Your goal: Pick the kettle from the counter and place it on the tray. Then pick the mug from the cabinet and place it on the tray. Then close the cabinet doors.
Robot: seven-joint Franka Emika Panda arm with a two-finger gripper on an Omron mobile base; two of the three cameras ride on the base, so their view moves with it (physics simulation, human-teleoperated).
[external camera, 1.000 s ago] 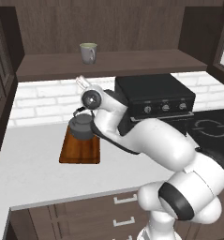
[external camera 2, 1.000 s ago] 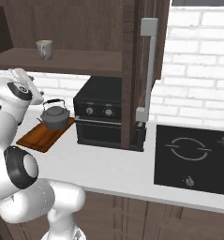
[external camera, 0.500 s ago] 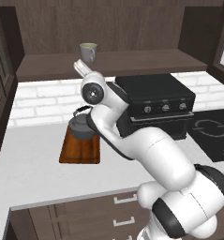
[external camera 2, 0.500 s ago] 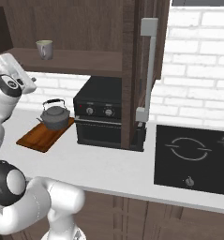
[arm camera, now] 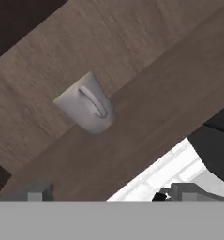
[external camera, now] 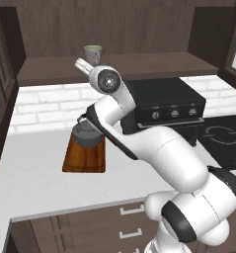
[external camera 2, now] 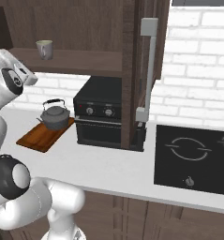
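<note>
Sitting on the tray point(external camera: 85, 159), the kettle point(external camera: 88, 134); mug point(arm camera: 86, 108) shelved

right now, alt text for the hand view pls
A pale grey mug stands on the dark wooden cabinet shelf, its handle toward the camera, seen at a roll. The open gripper points at it from a distance, with white brick wall below the shelf.

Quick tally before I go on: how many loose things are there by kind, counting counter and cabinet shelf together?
Kettle: 1, standing on the tray
Tray: 1, on the counter
Mug: 1, on the cabinet shelf
Total: 3
</note>
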